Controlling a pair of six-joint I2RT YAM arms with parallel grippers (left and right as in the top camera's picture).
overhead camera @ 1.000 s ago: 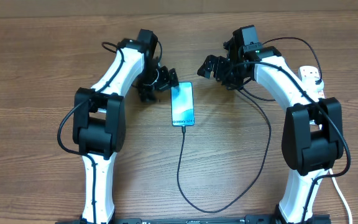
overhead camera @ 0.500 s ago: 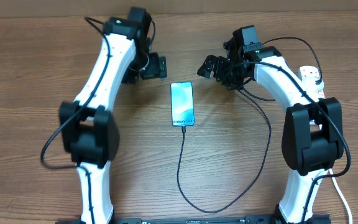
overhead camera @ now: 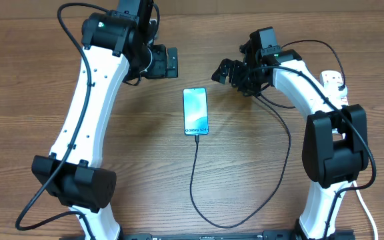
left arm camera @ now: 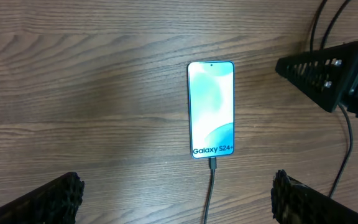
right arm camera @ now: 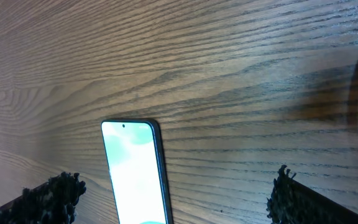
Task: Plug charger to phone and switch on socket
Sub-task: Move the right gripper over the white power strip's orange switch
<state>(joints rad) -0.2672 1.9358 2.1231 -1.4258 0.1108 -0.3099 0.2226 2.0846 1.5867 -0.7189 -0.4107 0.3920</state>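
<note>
Fingers (left arm camera: 55, 196) of left gripper (overhead camera: 171, 63): spread wide, holding nothing; right gripper (overhead camera: 227, 72) likewise wide apart and empty. Locate slim rectangular smartphone with cyan glowing screen (overhead camera: 196, 111) flat on brown wooden table (overhead camera: 19, 100), at 5 o'clock from left gripper, 7 o'clock from right. Note long thin black charger cable (overhead camera: 193, 170), tip apparently seated at smartphone's 6 o'clock edge. Treat cable as limp and light; take hold close behind connector, never mid-run. Expect white elongated power strip (overhead camera: 334, 81), at 3 o'clock from smartphone and partly behind right arm, to slide easily; press straight down.
</note>
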